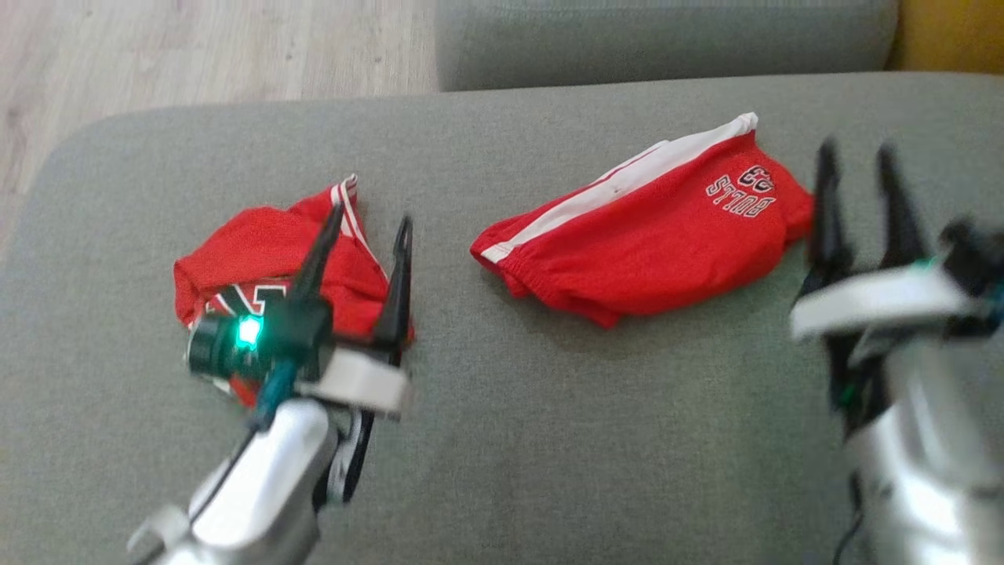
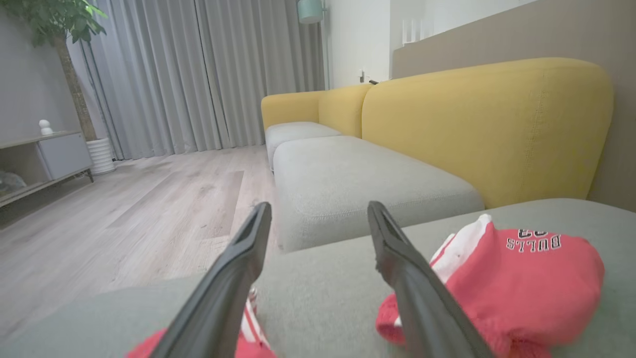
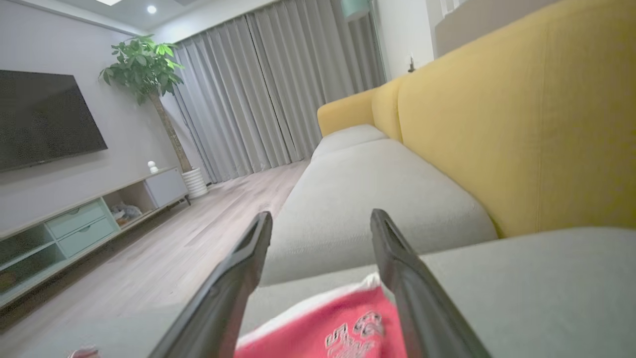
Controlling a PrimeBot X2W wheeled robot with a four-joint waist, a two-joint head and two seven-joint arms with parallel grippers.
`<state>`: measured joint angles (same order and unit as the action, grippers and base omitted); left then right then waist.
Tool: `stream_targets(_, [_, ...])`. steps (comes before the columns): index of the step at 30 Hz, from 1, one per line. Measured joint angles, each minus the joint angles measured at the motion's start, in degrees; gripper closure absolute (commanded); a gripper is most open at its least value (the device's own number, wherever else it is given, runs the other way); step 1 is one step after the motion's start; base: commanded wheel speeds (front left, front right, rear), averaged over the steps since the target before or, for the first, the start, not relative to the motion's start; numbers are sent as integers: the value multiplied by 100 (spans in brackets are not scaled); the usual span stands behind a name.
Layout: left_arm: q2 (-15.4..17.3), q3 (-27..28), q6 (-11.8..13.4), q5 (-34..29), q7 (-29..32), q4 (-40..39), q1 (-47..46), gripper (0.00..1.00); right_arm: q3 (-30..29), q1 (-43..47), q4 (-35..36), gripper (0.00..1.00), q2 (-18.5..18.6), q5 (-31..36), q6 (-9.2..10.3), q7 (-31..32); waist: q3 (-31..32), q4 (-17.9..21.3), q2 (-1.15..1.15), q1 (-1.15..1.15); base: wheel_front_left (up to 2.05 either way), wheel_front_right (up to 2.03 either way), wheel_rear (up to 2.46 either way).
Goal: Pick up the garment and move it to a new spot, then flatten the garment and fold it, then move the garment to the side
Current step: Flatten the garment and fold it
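Left gripper [image 1: 372,215] spread open over the crumpled red top [image 1: 243,251] at centre left, right gripper [image 1: 856,151] open too, beside the red shorts [image 1: 651,235]

light: bright, even, ceiling spot | shadows: soft | blur: right gripper [image 1: 859,169] smeared | wrist views: wide-angle bending

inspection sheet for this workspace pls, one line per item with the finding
surface: grey sofa cushion, carrying two garments
job's things: red shorts with white stripe, lying loosely at the right; crumpled red garment at the left, apart from the shorts
clutter: nothing seen
end effectors: left end effector open, over the crumpled red garment; right end effector open, at the shorts' right edge; neither holds anything
cables: teal cable at the left wrist
surroundings: yellow backrest, wood floor, grey curtains, television
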<state>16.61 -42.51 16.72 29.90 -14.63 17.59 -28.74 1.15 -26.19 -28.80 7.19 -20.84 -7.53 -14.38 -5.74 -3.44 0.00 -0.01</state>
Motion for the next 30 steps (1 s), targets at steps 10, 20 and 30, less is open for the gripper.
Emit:
stream_targets(10, [-215, 580, -7, -639, 0, -177, 1459, 0, -11, 1910, 711, 0, -405, 246, 0, 0, 196, -28, 0, 0, 0, 0, 0])
stream_targets(20, [-522, 1053, -483, -1094, 0, -212, 1388, 0, -733, 1096, 422, 0, -446, 735, 0, 703, -374, -194, 0, 2, 0, 0, 0])
stream_targets(30, [-855, 1327, -816, -1448, 0, -119, 977, 0, -2432, -815, -999, 0, -336, 1844, 0, 1803, -1059, -460, 0, 3, 0, 0, 0])
